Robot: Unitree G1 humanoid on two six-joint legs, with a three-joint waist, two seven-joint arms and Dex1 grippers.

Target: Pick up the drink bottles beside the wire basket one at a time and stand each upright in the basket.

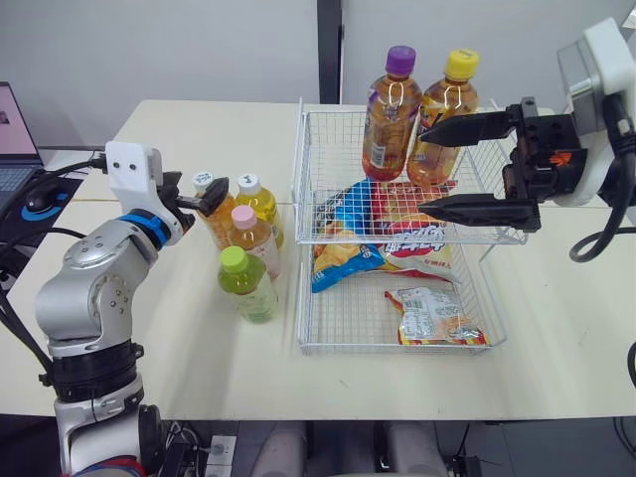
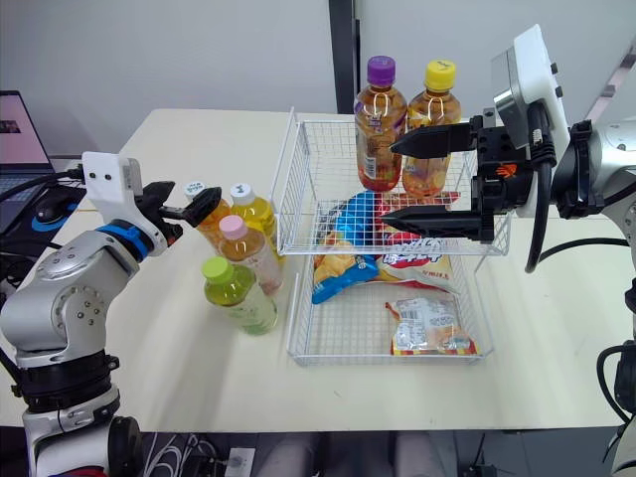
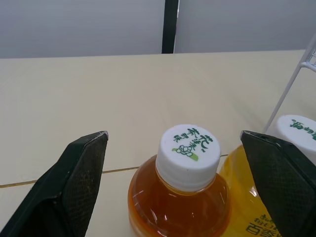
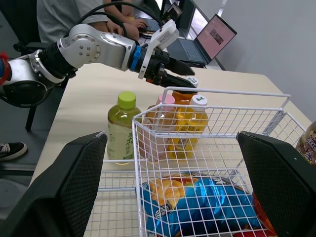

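Beside the wire basket (image 1: 320,149), on its left, stand an amber bottle with a white cap (image 1: 207,207), a yellow bottle with a white cap (image 1: 257,204), a pink-capped bottle (image 1: 252,238) and a green-capped bottle (image 1: 246,285). My left gripper (image 3: 174,134) is open, one finger on each side of the amber bottle's cap (image 3: 187,148), not touching it. Upright at the back of the basket are a purple-capped bottle (image 1: 390,114) and a yellow-capped bottle (image 1: 444,117). My right gripper (image 1: 427,169) is open and holds nothing, its fingers spread just in front of the yellow-capped bottle.
Snack bags lie in the basket: a blue one (image 1: 341,243), a red one (image 1: 422,238) and a small one (image 1: 434,318) at the front. A laptop (image 1: 14,139) sits at the table's left edge. Bare tabletop (image 1: 179,378) lies in front of the bottles.
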